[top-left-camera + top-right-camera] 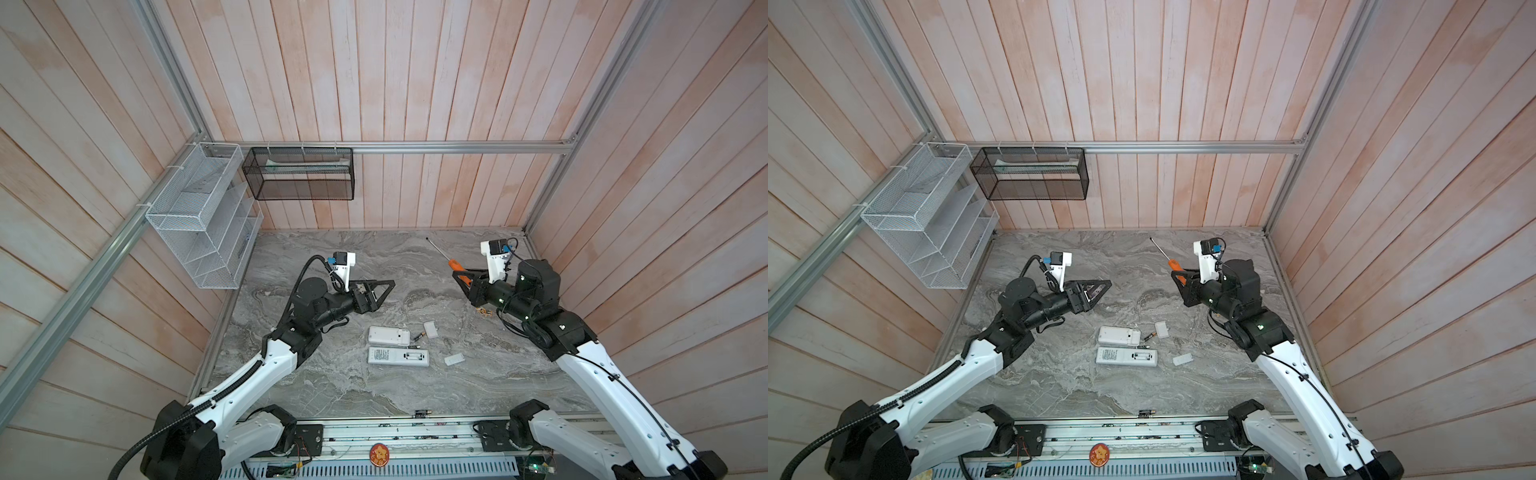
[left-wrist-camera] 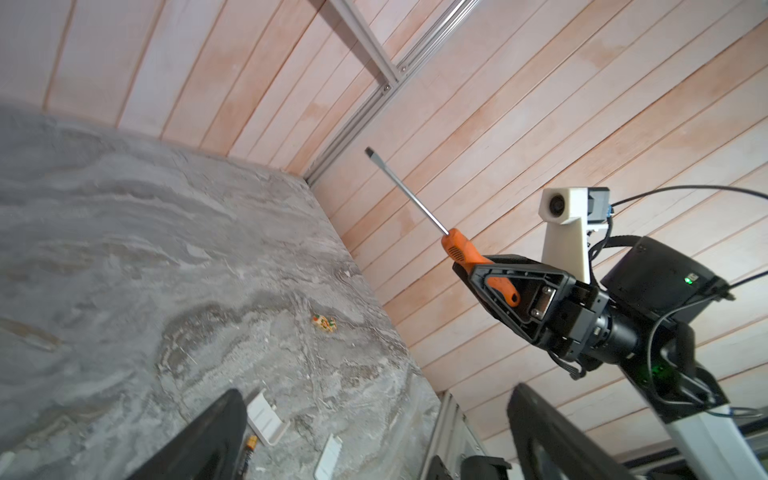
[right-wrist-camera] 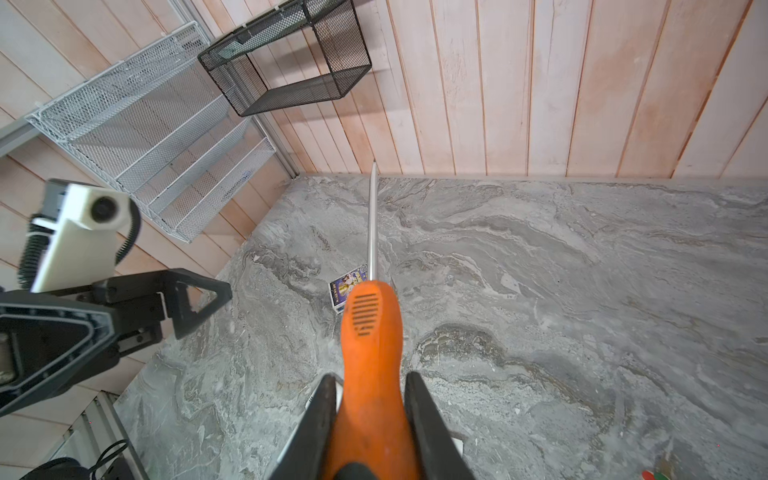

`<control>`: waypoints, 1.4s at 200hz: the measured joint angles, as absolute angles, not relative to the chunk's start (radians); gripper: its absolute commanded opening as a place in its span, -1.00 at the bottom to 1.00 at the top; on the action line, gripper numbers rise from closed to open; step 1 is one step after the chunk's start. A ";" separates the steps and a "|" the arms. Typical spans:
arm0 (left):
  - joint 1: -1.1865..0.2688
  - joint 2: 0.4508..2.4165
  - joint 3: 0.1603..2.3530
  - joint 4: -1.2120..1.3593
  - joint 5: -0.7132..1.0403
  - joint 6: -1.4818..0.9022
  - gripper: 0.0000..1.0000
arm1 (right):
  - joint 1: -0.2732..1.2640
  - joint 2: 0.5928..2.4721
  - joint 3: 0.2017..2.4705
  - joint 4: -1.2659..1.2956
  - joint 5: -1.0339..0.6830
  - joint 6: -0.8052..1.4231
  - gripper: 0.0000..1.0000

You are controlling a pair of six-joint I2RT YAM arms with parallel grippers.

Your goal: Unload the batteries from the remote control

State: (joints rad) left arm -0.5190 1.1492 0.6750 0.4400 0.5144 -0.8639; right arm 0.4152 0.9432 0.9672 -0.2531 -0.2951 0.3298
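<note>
Right jaws clamp screwdriver (image 1: pixel 458 269) handle, shaft above desk (image 1: pixel 332 395), likely as pry tool. Left jaws wide, empty, high above desk, free to steady a remote. Batteries (image 1: pixel 415 336) lie beside.

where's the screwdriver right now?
In both top views the screwdriver is on the right, clamped by its orange handle in the right end effector above the table's far right area, shaft aimed toward the back wall.

No text is legible; the printed label (image 1: pixel 380 355) on one remote (image 1: pixel 395 360) is too small to read.
</note>
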 measured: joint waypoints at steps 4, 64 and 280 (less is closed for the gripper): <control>-0.521 1.166 0.662 0.476 0.520 -0.904 1.00 | 0.415 0.942 0.961 -0.244 -0.301 0.334 -1.00; -0.645 1.313 0.730 0.696 0.541 -1.102 0.89 | 0.418 0.942 0.896 -0.120 -0.402 0.426 -1.00; -0.706 1.523 0.892 0.852 0.508 -1.228 -0.25 | 0.588 1.017 0.883 0.001 -0.420 0.498 -1.00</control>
